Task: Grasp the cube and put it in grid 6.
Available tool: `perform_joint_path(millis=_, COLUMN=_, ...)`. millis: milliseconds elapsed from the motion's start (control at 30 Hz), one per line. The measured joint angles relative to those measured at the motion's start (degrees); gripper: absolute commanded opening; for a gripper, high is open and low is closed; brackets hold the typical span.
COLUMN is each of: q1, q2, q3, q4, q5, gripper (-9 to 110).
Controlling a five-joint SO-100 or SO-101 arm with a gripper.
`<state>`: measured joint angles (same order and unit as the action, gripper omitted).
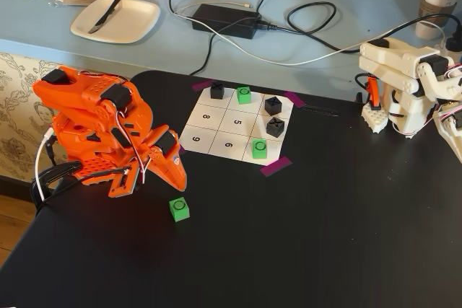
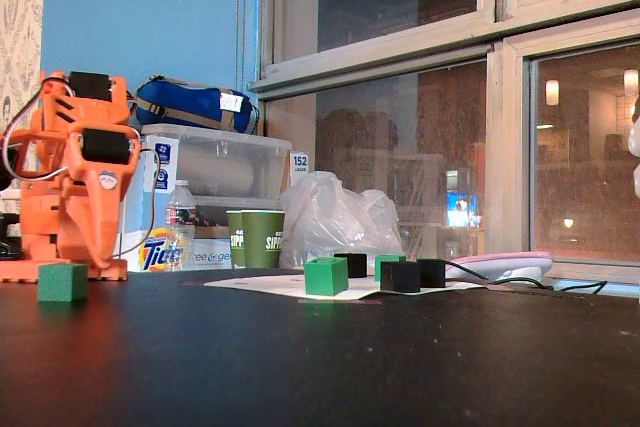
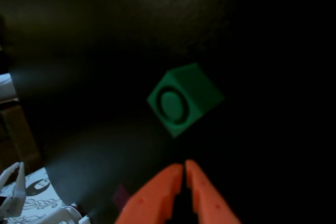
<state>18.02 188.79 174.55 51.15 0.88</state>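
The green cube (image 1: pixel 179 209) with a dark ring on top sits on the black table, off the paper sheet; it also shows in the wrist view (image 3: pixel 184 98) and in a fixed view (image 2: pixel 62 281). My orange gripper (image 1: pixel 177 180) hangs just above and behind it, jaws shut and empty (image 3: pixel 184 164). Grid 6 (image 1: pixel 229 145) is the bare near-edge middle cell of the 3x3 sheet, next to the 5 cell (image 1: pixel 238 123) and the corner 9 cell (image 1: pixel 195 138).
Two more green cubes (image 1: pixel 243 95) (image 1: pixel 259 148) and three black cubes (image 1: pixel 216 91) (image 1: pixel 273 104) (image 1: pixel 275 127) stand on other cells. A white arm (image 1: pixel 404 84) stands at the right. A power brick (image 1: pixel 225 19) and cables lie behind the sheet.
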Motion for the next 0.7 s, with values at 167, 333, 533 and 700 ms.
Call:
perform_joint_path(millis=167, q1=0.0, q2=0.0, q3=0.0, q4=0.0, q5=0.0, gripper=0)
perform_joint_path(millis=333, q1=0.0, q2=0.0, q3=0.0, q4=0.0, q5=0.0, gripper=0)
perform_joint_path(millis=533, q1=0.0, q2=0.0, q3=0.0, q4=0.0, q5=0.0, gripper=0)
perform_joint_path(millis=700, q1=-2.6, q2=0.0, q3=0.0, q4=0.0, q5=-2.8, gripper=0)
